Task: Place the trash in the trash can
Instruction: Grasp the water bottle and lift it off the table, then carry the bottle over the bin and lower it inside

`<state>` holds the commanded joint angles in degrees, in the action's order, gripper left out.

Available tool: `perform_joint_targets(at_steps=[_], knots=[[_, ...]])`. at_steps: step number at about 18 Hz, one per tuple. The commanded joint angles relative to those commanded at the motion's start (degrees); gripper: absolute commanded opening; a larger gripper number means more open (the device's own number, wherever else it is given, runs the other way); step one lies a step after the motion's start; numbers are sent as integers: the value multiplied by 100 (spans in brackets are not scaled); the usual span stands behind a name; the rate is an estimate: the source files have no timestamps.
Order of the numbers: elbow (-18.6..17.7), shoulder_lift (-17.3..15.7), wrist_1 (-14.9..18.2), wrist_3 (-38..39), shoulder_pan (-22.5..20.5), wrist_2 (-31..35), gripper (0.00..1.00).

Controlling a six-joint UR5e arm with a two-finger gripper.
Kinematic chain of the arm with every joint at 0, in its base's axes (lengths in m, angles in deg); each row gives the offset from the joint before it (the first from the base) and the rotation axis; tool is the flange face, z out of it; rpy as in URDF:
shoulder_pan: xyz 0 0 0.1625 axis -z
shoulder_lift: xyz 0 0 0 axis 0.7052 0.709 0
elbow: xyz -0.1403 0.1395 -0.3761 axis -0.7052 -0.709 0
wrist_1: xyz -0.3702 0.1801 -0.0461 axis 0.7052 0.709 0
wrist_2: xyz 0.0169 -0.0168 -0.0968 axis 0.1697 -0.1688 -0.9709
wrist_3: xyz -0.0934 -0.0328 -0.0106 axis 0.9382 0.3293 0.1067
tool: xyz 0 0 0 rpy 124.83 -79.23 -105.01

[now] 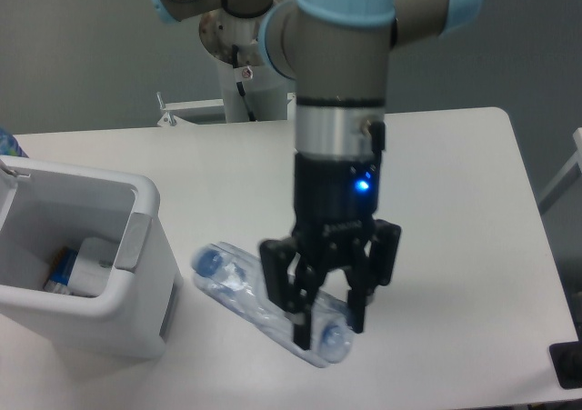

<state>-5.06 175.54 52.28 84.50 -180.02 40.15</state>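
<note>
The clear bluish water bottle [245, 294] lies slanted, with its cap [207, 263] pointing up-left toward the bin and its base at the lower right. My gripper [324, 324] is tilted and is shut on the bottle near its base, one finger on each side. The bottle looks raised off the table. The trash can [138, 194], a white bin with a grey panel [134, 238] on its near corner, stands at the left. The bottle cap is just right of its wall. A white carton [89, 265] lies inside it at the bottom.
The white table [455, 183] ends near the right and bottom of the view. The arm's base pedestal [247, 60] stands at the back. A dark object [568, 365] sits past the table's lower right corner. A blue thing [5, 143] shows at the left edge.
</note>
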Motion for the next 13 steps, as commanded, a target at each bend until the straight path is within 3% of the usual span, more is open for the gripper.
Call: perform_joint_targets(at_steps=[6,13], knots=[[19,-114,0,-9,368,-423,54],[-816,-413,-9,-448,940,-414,55]])
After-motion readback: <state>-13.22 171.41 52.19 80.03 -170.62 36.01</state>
